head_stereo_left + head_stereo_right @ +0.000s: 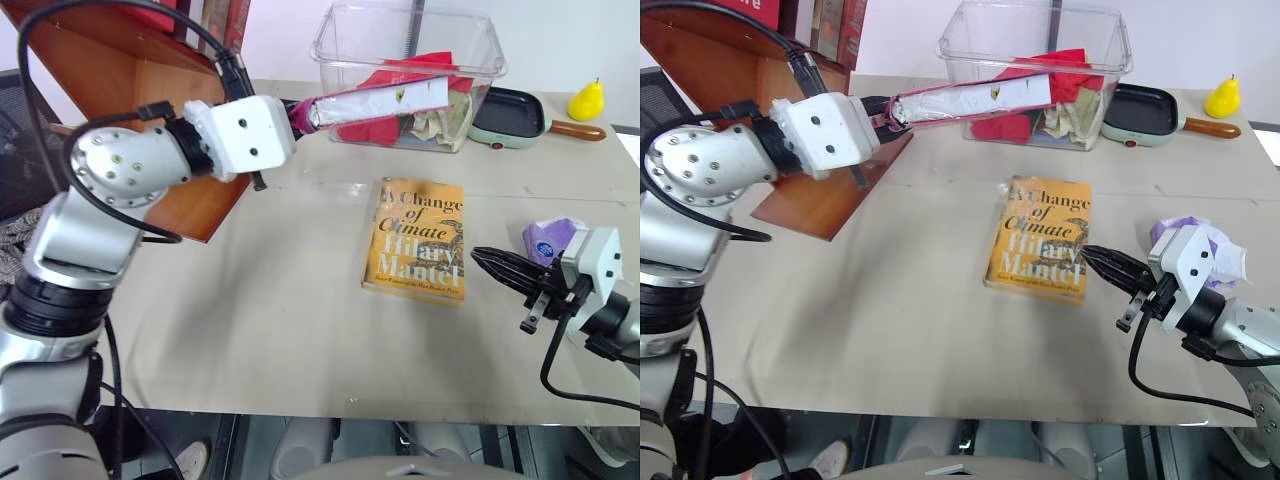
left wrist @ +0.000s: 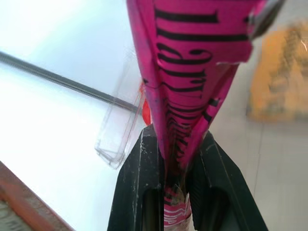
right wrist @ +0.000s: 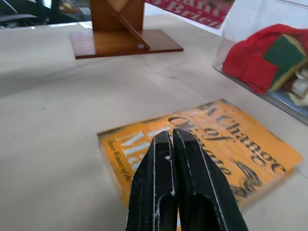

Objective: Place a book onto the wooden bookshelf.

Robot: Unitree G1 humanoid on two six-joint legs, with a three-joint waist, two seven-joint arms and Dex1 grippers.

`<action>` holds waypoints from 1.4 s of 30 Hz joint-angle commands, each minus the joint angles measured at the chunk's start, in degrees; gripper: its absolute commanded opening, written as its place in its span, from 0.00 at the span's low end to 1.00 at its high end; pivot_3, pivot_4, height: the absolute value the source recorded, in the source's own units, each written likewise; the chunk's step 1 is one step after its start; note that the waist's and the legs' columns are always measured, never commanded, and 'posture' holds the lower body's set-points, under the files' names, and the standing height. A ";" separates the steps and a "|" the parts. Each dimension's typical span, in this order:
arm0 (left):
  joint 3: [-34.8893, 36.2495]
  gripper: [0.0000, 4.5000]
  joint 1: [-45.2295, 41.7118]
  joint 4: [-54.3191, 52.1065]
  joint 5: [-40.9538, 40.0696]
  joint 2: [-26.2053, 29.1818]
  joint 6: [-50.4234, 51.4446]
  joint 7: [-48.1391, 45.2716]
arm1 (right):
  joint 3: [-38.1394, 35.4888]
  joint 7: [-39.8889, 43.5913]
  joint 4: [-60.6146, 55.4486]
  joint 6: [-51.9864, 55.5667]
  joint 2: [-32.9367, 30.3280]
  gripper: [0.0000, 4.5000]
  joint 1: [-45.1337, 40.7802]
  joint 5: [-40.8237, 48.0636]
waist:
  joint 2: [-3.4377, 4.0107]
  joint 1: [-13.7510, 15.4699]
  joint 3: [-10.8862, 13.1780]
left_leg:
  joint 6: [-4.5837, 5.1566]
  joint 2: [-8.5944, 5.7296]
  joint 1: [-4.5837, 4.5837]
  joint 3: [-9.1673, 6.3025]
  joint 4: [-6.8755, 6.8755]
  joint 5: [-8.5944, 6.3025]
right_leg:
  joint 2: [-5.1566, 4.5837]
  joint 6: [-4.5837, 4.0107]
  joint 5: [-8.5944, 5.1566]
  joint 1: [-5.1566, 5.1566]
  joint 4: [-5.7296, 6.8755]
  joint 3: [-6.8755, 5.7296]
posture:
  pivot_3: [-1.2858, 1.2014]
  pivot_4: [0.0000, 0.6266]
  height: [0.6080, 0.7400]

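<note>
"A Change of Climate" and "Hilary Mantel" were read on the orange book (image 1: pixel 416 240), which lay flat on the bench (image 1: pixel 260 330). Black lettering on the pink book's (image 1: pixel 380 102) spine could not be read. The left arm was extended level, and the left tool (image 2: pixel 180 159) was clamped on the pink book, held in the air beside the shelf (image 1: pixel 805 195), white page edges showing. The right tool (image 1: pixel 1110 266) was held low with its fingers pressed together, empty, at the orange book's edge.

The beige counter (image 1: pixel 250 330) carries the wooden bookshelf (image 1: pixel 830 205) at its left. A yellow-orange book (image 1: pixel 415 240) lies flat mid-counter. Behind stand a clear bin (image 1: pixel 410 60), a small pan (image 1: pixel 510 112) and a yellow pear (image 1: pixel 587 100).
</note>
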 commanded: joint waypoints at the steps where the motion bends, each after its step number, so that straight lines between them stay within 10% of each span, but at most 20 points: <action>1: 4.95 0.02 -2.18 -1.23 -0.76 3.38 1.36 -5.04 | -1.28 2.10 1.20 -2.33 0.05 0.00 -1.34 0.77 | 0.00 -0.01 0.07 | 0.00 0.00 -0.01 0.00 0.00 0.00 | 0.00 0.00 0.00 0.00 0.00 -0.03 | 0.52 0.24 1.00; 14: 10.00 0.02 -14.14 1.46 -1.58 17.86 9.32 -21.73 | -0.08 11.10 16.51 -8.12 -2.20 0.00 -16.37 -0.94 | -0.10 -1.52 0.34 | 0.02 0.00 -0.08 0.02 0.17 0.00 | 0.10 0.01 -0.01 0.03 0.13 -0.27 | 0.52 0.24 1.00; 23: 17.62 0.02 0.18 7.71 7.70 30.02 3.36 -22.58 | 2.40 16.58 21.08 -9.86 -1.23 0.00 -22.38 0.39 | -0.06 -2.69 0.49 | 0.02 0.07 -0.03 0.03 0.17 -0.01 | 0.13 0.00 -0.01 -0.01 0.36 -0.24 | 0.52 0.24 1.00; 33: 22.37 0.02 14.18 18.84 14.43 27.79 -8.92 -15.61 | -1.61 15.00 12.78 -5.61 -1.95 0.00 -19.22 7.91 | -0.08 -2.49 0.49 | 0.02 0.07 0.02 0.03 0.23 -0.01 | 0.07 0.00 -0.01 -0.01 0.54 -0.24 | 0.52 0.24 1.00; 42: 14.67 0.13 9.31 35.11 16.19 23.20 -23.31 -8.17 | -2.05 11.47 8.97 -4.69 -1.46 0.00 -15.78 8.10 | -0.06 -2.78 0.47 | 0.03 0.07 0.31 0.14 0.25 -0.01 | 0.07 -0.01 -0.01 0.01 0.95 -0.13 | 0.52 0.24 1.00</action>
